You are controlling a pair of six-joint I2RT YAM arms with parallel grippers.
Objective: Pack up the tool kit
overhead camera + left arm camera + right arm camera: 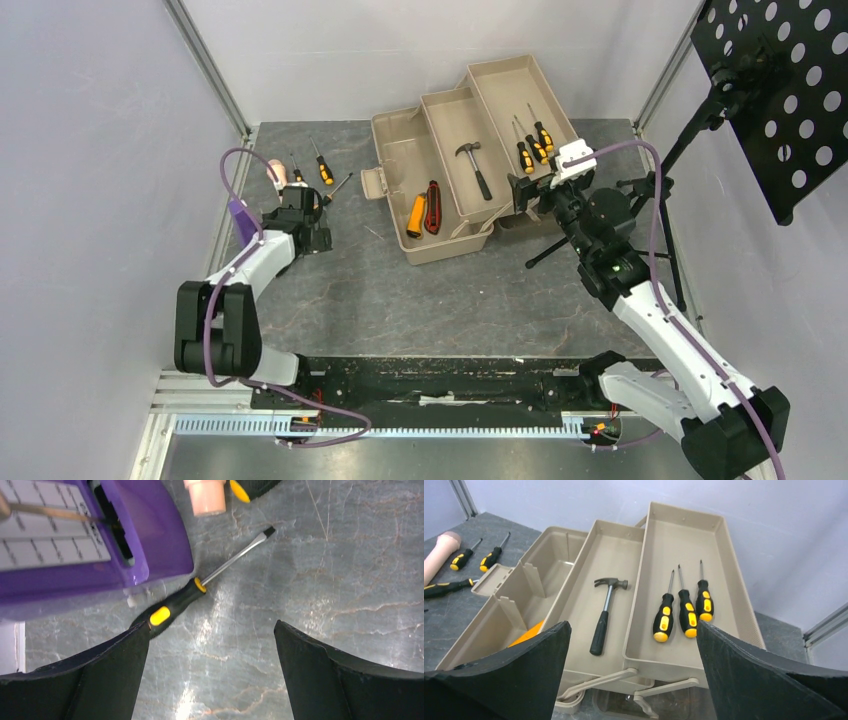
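Toolbox (395, 165) sat open at the back of the bench (400, 290), its trays fanned out. Three screwdrivers (686, 612) lay in the top tray (684, 535) and a hammer (605, 614) in the middle one. A red-black utility knife (433, 207) lay in the bottom beside an orange item (416, 216), possibly another knife. The right end effector (634, 625) hovered spread before the trays, holding nothing. The left end effector (212, 630) hung spread over a loose screwdriver (185, 597) beside a purple block (145, 535).

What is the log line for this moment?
left claw: open, above loose screwdriver | right claw: open, facing toolbox | packed: hammer, three screwdrivers
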